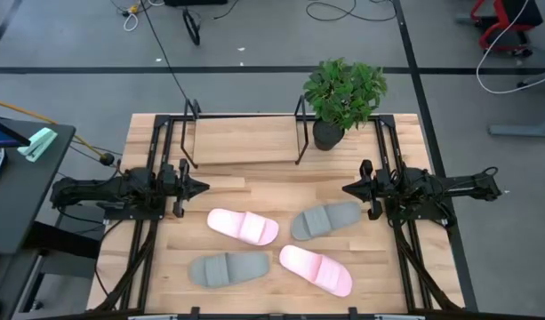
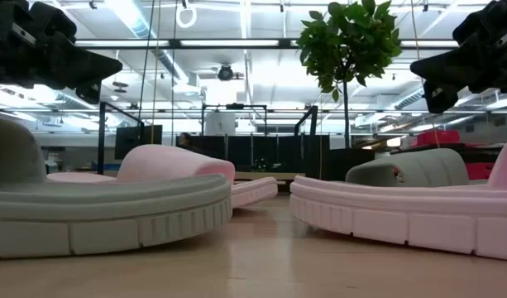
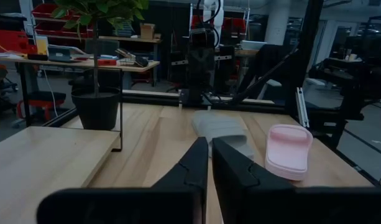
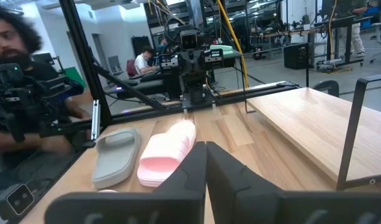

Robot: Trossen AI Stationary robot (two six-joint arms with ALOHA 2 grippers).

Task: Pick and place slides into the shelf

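**On the table, four slides wait off the shelf**

Across the front boards lie two pink slides and two grey slides. Behind them the shelf holds none. Left gripper and right gripper hang pinched closed, gripping nothing.

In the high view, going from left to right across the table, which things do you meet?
Left tool → lower grey slide → upper pink slide → lower pink slide → upper grey slide → right tool.
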